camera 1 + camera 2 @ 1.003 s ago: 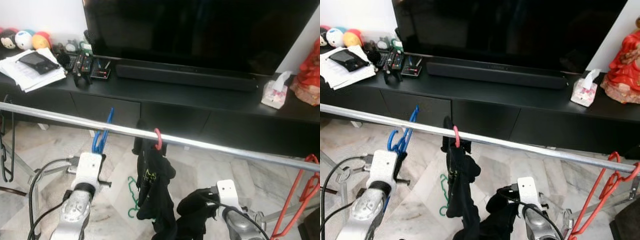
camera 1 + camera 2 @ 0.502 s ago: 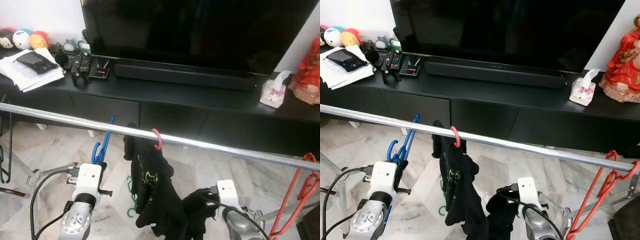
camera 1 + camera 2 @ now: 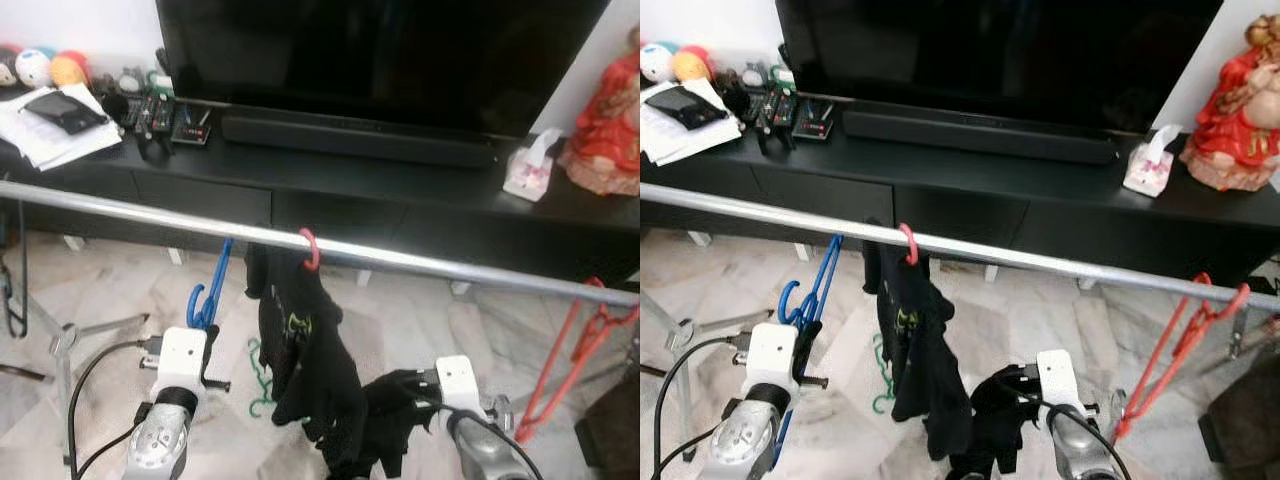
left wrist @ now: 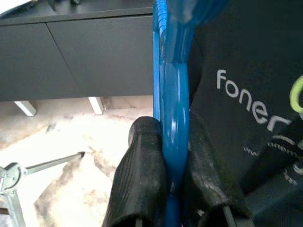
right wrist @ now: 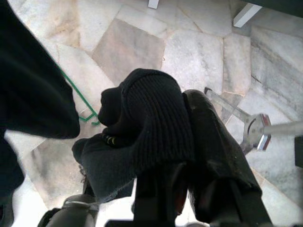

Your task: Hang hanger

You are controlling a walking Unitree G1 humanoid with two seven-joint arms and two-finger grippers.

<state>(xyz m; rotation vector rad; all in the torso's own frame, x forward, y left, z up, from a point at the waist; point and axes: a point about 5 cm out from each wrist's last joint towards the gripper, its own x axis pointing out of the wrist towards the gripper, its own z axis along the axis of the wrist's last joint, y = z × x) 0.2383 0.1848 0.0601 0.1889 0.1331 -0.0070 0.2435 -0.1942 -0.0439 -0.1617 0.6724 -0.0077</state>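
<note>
left gripper point(image 4: 173, 175): pinching blue hanger point(image 3: 208, 295), just below rail point(image 3: 420, 262)
right gripper point(image 5: 187, 156): pinching black garment point(image 5: 142, 127)
step: hook not yet on rail
next: move back from rail, still holding hanger and garment

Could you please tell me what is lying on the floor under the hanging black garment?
A green hanger lies on the marble floor beneath the black garment. Only part shows; the rest is covered by the cloth.

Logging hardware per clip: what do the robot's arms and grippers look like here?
Both arms are silver, round-jointed, each ending in a white boxy wrist block. Black cables loop beside the left arm and over the right arm. The left gripper and right gripper have long black fingers.
</note>
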